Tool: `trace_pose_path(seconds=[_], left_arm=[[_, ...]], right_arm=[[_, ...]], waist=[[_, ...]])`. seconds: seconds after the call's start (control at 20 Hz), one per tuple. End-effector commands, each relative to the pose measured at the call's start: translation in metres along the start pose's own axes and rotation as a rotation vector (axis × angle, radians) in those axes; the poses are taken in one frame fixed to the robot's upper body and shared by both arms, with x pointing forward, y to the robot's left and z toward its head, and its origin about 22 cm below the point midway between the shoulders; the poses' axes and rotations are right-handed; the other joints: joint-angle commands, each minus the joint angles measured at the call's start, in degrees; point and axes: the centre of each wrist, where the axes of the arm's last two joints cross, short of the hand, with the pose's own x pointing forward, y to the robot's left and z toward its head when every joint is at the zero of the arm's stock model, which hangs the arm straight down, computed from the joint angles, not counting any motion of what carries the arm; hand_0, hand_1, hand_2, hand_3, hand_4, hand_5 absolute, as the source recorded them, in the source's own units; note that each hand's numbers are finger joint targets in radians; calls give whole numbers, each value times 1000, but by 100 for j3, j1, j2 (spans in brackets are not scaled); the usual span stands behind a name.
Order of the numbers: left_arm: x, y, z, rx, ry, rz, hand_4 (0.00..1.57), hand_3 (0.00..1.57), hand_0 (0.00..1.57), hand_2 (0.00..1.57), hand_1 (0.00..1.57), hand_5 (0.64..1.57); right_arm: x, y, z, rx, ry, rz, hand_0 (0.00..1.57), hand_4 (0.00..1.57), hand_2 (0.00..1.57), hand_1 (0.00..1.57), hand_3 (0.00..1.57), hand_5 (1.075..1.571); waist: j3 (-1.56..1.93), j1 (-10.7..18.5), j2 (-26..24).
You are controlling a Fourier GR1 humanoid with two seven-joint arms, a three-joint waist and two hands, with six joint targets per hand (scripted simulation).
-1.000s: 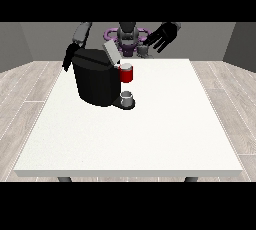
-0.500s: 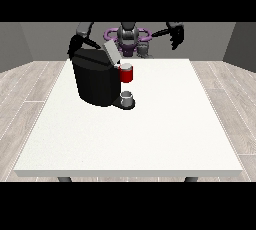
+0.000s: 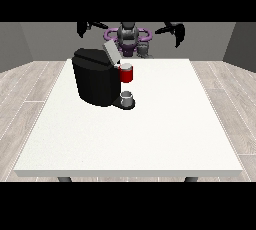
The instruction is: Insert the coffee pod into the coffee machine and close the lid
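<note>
Coffee machine [image 3: 97,81] with lid [image 3: 111,53] tilted open
Red thing at the machine [image 3: 127,74] sits above a grey thing [image 3: 127,96] on its base; whether either raised hand [image 3: 84,27] [image 3: 178,31] is open, I cannot tell

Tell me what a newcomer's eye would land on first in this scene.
The black coffee machine dominates, standing on the white table towards its far left, lid tilted up, with a red thing at the machine on its front and a grey thing on its base. Behind, the robot spreads both arms wide, each robot hand raised: one at the view's left, one at the right.
</note>
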Motion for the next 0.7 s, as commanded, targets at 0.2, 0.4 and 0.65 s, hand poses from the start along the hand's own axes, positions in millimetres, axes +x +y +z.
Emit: trace_pose_path(seconds=[0.2,0.4,0.65], left_arm=[[-11,-11,26,7,-49,2,396,0,0,0,0,1571],[18,10,25,55,-125,-1,383,0,0,0,0,1571],[48,-6,13,14,-168,-14,346,0,0,0,0,1571]], right_arm=[[41,-11,-19,57,-89,64,0,0,0,0,0,1571],[63,-9,-32,30,-112,-12,0,0,0,0,0,1571],[77,-34,-55,0,-112,-118,0,83,0,0,0,1571]], waist=[[1,193,322],[1,199,757],[3,536,1199]])
